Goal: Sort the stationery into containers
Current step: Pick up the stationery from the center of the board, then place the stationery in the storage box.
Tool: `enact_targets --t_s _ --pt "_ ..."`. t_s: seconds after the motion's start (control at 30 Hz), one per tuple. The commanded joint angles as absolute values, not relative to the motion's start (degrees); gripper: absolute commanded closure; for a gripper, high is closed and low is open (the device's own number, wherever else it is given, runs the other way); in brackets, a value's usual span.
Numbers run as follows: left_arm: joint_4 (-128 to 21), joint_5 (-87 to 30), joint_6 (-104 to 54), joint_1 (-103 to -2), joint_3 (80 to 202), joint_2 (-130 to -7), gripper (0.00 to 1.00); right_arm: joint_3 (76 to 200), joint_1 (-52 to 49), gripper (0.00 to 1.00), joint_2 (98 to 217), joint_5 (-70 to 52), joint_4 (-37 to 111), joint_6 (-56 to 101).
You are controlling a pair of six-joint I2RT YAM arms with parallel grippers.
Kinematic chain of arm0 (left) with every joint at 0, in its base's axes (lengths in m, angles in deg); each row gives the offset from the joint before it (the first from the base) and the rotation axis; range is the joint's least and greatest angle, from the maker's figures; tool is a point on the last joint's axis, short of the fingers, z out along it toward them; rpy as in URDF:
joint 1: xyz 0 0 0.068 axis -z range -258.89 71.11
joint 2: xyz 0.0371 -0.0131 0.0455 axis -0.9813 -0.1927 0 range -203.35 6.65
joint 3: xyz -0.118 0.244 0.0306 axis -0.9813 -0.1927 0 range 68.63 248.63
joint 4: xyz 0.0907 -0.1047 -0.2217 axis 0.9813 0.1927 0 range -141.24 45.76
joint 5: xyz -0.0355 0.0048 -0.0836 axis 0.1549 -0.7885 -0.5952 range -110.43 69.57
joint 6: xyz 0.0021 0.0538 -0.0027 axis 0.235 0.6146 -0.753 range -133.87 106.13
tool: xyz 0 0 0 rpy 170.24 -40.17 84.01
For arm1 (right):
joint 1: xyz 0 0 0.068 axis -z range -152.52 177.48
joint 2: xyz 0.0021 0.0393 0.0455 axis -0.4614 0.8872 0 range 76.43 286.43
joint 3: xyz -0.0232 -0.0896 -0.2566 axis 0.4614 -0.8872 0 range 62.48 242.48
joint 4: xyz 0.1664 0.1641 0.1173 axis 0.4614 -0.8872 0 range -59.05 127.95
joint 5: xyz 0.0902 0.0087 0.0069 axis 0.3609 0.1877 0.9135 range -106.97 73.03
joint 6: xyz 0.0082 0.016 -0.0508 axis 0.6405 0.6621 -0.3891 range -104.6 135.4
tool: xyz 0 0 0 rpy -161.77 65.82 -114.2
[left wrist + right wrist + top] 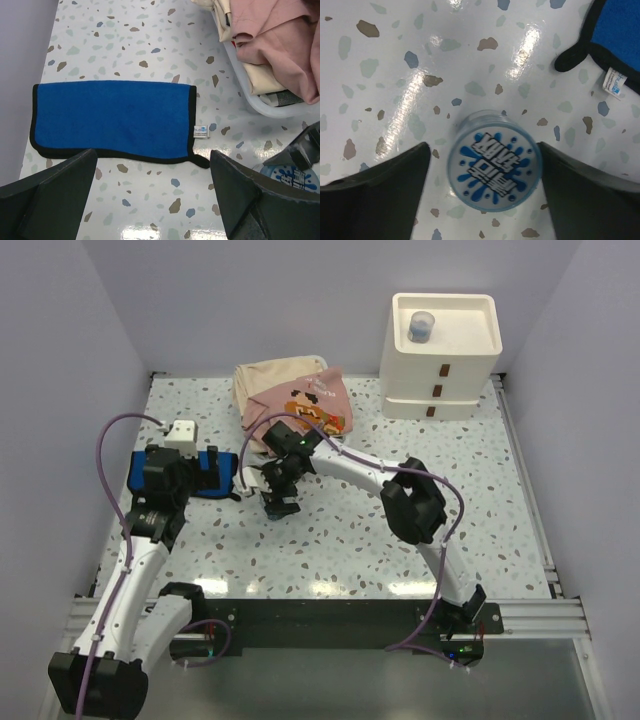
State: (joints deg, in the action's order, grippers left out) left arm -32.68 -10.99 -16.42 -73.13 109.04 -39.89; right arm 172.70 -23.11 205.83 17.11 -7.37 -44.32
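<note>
Right claw (484,150) hangs low over the speckled terrazzo worktop (340,550), left of centre, jaws spread to either side of a small round clear tub with a blue splash-print label on its lid (494,167). The tub stands upright on the worktop between the two dark fingers (380,195). A strip of bare surface shows on one side; the other finger sits very close, contact uncertain. Not clamped: reads as released. Just beyond the tub lies a flat blue rectangular cloth with black edging and a small white tag (110,120), spread on the worktop near its left edge. Left claw (153,165) hovers above that cloth's near edge, jaws wide apart, nothing between them, released. From the left wrist view the tub shows at lower right, partly hidden behind the right claw. A clear plastic basket (260,107) holding pink and beige clothes (280,40) sits at the back, middle of the worktop. Cream-white plastic drawer unit with a square tray top and small brown handles (440,380) stands in the far right corner, well apart from both claws, drawers shut. One small bluish cup (420,327) stands in the tray's left side.
</note>
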Motion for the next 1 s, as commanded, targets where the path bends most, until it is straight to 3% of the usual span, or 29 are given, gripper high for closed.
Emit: enact_targets --t_s 0.0,0.07,0.1,0.2,0.27,0.43,0.67,0.77,0.83,0.97 --pt "-33.9 -12.1 -17.5 -73.7 109.6 -40.0 0.00 176.6 -23.3 0.27 206.9 18.8 -12.6 -44.9" --pt "-33.9 -12.5 -17.6 -73.8 109.7 -40.2 0.00 179.4 -23.3 0.41 207.6 19.0 -15.7 -44.6" --pt "-33.9 -12.7 -17.6 -74.0 109.9 -40.3 0.00 180.4 -23.2 0.57 207.7 18.9 -17.0 -44.6" --pt "-34.4 -13.8 -17.2 -74.8 110.2 -40.4 0.00 184.8 -22.8 0.79 207.3 17.5 -23.5 -45.9" --pt "-35.2 -15.1 -16.5 -75.3 110.2 -40.7 0.00 187.2 -22.2 0.86 204.6 16.7 -27.2 -45.5" --pt "-39.5 -18.0 -14.8 -76.8 109.2 -41.7 0.00 191.7 -16.4 0.92 194.5 17.1 -23.2 -28.2" --pt "-43.0 -20.7 -15.8 -76.9 109.8 -44.5 0.00 201.3 -4.2 0.97 190.4 8.3 -14.9 -13.2" --pt "-44.0 -22.7 -16.0 -76.9 109.7 -45.0 0.00 202.5 0.4 1.00 189.7 -0.1 -9.6 -10.8" --pt "-44.1 -23.2 -16.0 -76.9 109.8 -45.2 0.00 203.8 1.5 1.00 190.0 -13.9 -7.3 -12.0" --pt "-43.9 -24.0 -16.0 -76.9 109.4 -44.9 0.00 208.4 6.7 1.00 192.3 -22.9 1.5 -11.0"
